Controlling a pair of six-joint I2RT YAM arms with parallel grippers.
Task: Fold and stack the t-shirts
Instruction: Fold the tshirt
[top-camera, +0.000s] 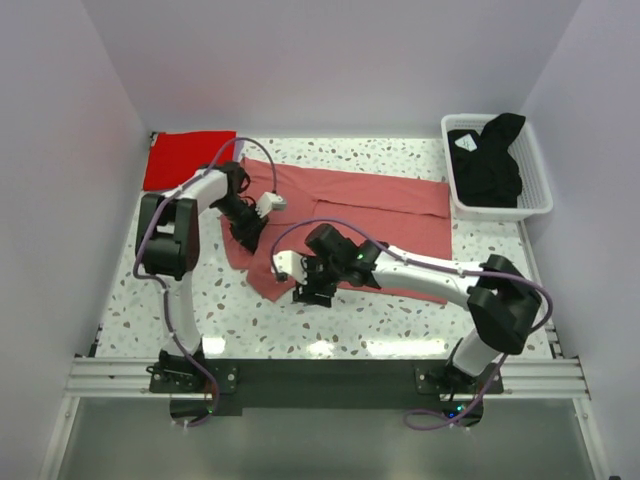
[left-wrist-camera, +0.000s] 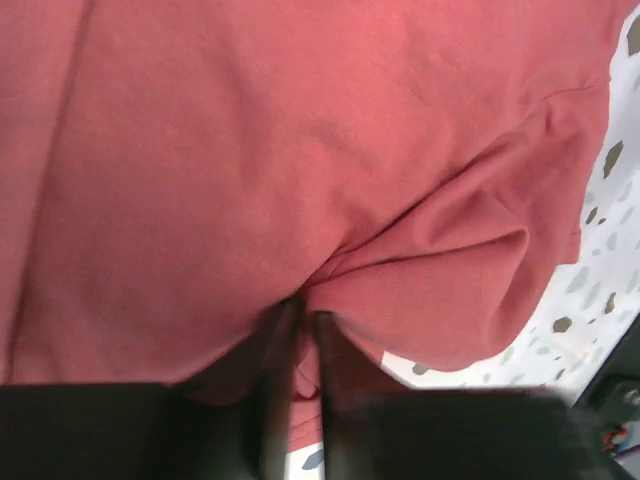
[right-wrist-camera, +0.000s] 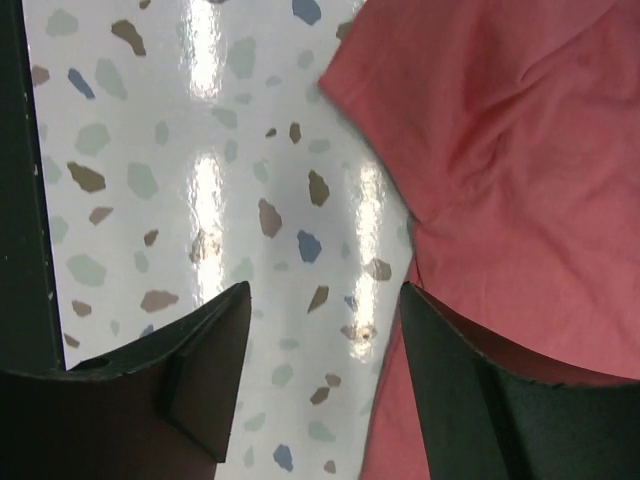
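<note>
Your speckled white terrazzo table (top-camera: 130, 300), ringed by pale lilac walls (top-camera: 350, 60), carries the dusty salmon-pink cloth t-shirt (top-camera: 370, 200) mid-table. Your left gripper (left-wrist-camera: 303, 310) pinches its fold, and your right gripper (right-wrist-camera: 325, 300) gapes at its edge.

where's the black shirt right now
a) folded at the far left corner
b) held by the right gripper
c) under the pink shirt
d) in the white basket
d, the black shirt lies bunched inside the white basket at the far right of the table; the shirt folded at the far left corner is the red shirt.
</note>
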